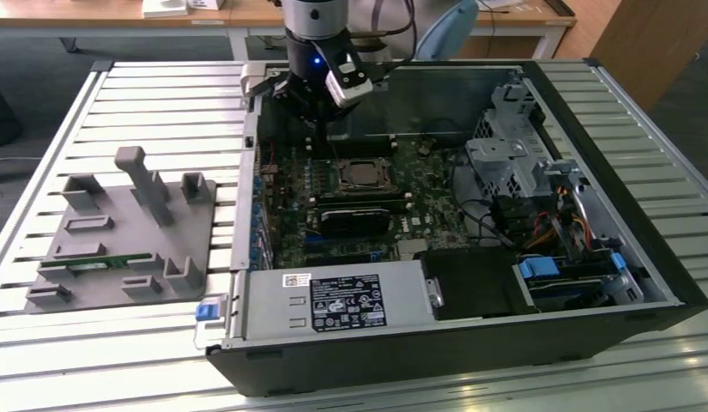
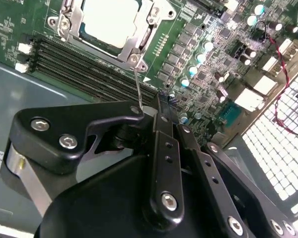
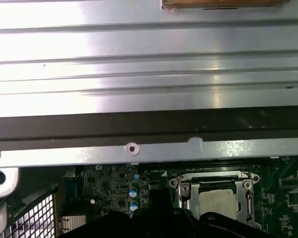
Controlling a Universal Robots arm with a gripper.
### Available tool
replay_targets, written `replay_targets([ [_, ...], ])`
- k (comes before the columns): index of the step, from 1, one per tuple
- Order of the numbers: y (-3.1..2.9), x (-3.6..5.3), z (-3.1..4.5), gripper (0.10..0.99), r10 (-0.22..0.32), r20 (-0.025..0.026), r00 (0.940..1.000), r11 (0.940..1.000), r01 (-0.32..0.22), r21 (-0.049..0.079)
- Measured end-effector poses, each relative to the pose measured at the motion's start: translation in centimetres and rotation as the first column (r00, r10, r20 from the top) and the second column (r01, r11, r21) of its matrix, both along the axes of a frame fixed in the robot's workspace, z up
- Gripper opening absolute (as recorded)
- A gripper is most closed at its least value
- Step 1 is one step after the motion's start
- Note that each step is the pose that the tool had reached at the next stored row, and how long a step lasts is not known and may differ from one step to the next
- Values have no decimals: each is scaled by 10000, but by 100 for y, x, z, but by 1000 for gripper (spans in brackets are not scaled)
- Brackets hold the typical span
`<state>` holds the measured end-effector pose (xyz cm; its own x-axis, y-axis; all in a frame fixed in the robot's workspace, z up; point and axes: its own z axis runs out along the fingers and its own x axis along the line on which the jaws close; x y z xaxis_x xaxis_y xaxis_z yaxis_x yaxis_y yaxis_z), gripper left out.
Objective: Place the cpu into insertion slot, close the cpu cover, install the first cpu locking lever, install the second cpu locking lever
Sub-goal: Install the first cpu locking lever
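Chip (image 2: 109, 20) seated in socket (image 1: 341, 175), cover (image 2: 72, 22) down over it | claw (image 2: 154, 108) touching thin lever (image 2: 138, 87), we judge for latching | claw opening: we can't tell

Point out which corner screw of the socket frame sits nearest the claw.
The screw at the foot of the thin wire lever reaching toward the claw; the others sit farther off around the cpu.

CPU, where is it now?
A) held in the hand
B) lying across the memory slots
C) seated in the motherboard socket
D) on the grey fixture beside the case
C: in both wrist views the cpu lies silver face up on the motherboard, framed by the cpu cover.
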<state>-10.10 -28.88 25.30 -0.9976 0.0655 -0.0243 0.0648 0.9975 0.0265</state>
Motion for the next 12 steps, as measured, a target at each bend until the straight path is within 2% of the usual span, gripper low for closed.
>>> replay_targets([
  [3, 0, 63, 0, 106, 2, 0, 10000, 10000, -2, 3],
  [8, 0, 221, 0, 106, 3, -1, 10000, 10000, -3, 3],
  [10, 0, 368, -1, 106, 2, -1, 10000, 10000, -2, 4],
  [12, 0, 429, -1, 106, 4, -1, 10000, 10000, -4, 3],
])
